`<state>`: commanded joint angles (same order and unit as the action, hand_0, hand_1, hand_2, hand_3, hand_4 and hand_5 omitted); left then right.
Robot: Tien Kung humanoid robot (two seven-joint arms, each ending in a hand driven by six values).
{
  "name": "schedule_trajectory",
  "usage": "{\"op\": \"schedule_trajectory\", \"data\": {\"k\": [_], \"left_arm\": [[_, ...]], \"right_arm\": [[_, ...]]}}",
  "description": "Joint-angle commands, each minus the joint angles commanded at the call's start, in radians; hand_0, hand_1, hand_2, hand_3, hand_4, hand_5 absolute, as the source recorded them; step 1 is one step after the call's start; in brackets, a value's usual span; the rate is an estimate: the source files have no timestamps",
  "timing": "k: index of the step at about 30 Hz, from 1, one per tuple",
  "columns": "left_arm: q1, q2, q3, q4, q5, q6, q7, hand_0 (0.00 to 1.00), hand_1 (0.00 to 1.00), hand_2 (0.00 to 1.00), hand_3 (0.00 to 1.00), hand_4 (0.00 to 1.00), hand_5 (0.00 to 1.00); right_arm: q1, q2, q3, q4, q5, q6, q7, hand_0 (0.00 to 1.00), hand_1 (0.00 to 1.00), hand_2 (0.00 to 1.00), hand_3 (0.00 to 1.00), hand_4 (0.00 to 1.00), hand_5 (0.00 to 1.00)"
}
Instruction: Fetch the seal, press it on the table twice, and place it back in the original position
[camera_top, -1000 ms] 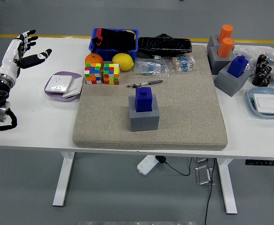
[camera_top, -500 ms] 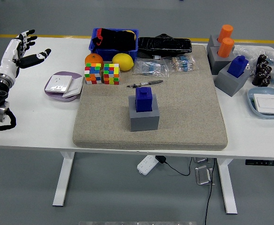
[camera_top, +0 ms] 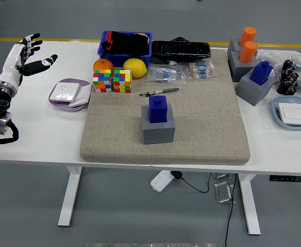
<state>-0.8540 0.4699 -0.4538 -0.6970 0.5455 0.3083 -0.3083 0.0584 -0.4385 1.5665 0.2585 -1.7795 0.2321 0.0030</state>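
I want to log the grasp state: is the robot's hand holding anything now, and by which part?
Nothing is held. The left hand hangs open over the table's far left, and the blue seal sits in its grey holder.

White table [camera_top: 37,139], beige mat [camera_top: 202,128]

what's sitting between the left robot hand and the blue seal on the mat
The left robot hand is open at the table's far left. Between it and the blue seal on its grey holder lie the purple tray and two puzzle cubes, all low.
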Motion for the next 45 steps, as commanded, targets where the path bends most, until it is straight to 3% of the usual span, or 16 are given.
{"op": "schedule_trajectory", "data": {"k": [45], "left_arm": [[-0.002,-0.004,-0.007,-0.005,-0.003,-0.001,0.001,0.94,0.904,0.891,0.926,0.777,0.15]], "right_arm": [[-0.001,0.005,0.017,0.0,-0.006,0.003,-0.002,0.792,0.704,0.686,0.642,0.763,0.54]]}}
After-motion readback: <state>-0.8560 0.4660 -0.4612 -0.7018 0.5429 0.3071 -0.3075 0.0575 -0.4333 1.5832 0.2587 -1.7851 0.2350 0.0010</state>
